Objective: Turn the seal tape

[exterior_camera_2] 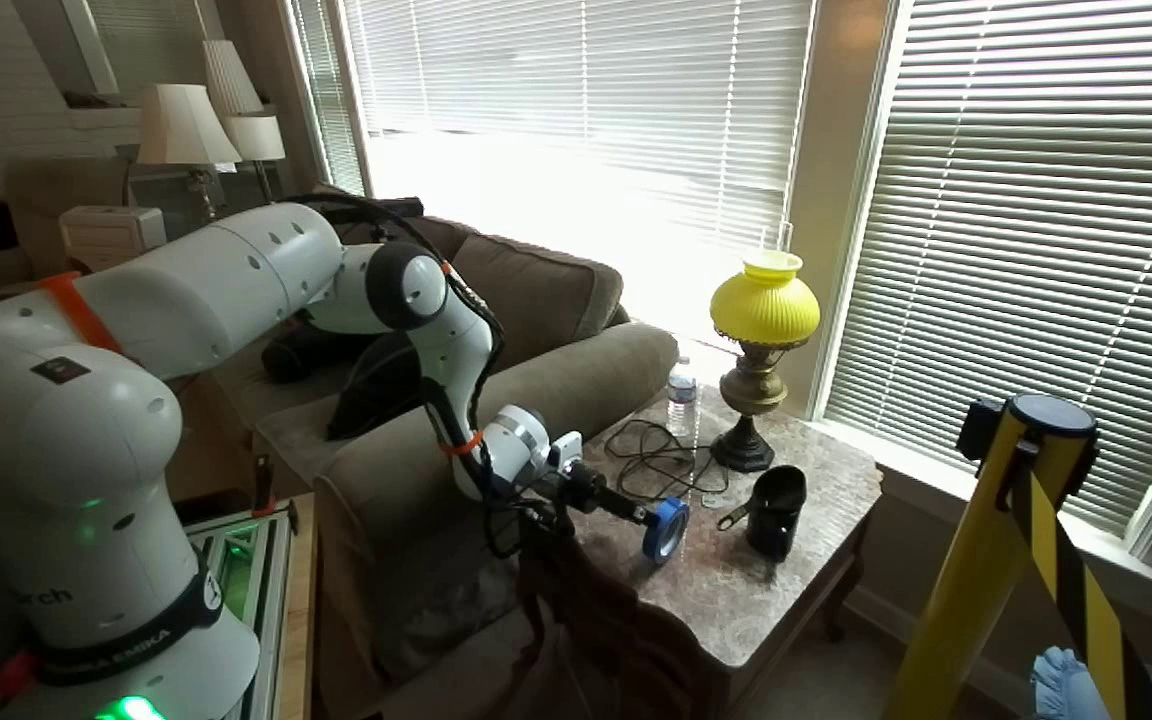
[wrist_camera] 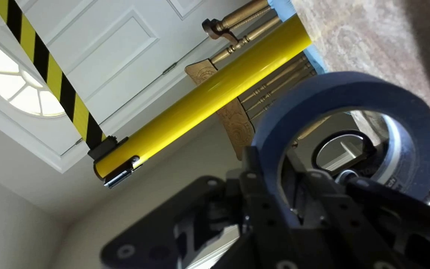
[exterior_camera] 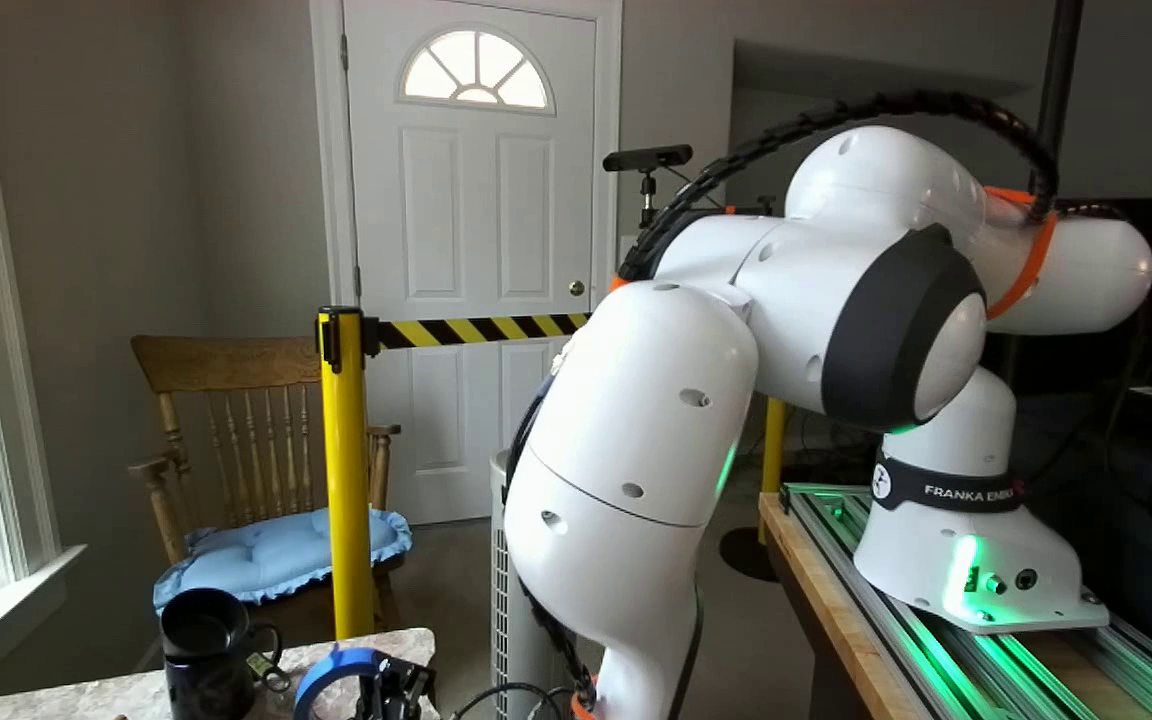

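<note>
One side of the tape (wrist_camera: 349, 89) is clamped in the gripper (wrist_camera: 273, 160), ring upright over the table (exterior_camera_2: 736, 605), can't tell if touching. I'd make sure it's clear, then twist slow so it doesn't slip.

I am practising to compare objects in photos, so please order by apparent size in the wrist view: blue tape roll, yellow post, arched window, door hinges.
1. Blue tape roll and yellow post: not ranked; the post looks longer, the roll broader.
2. Arched window.
3. Door hinges.
</note>
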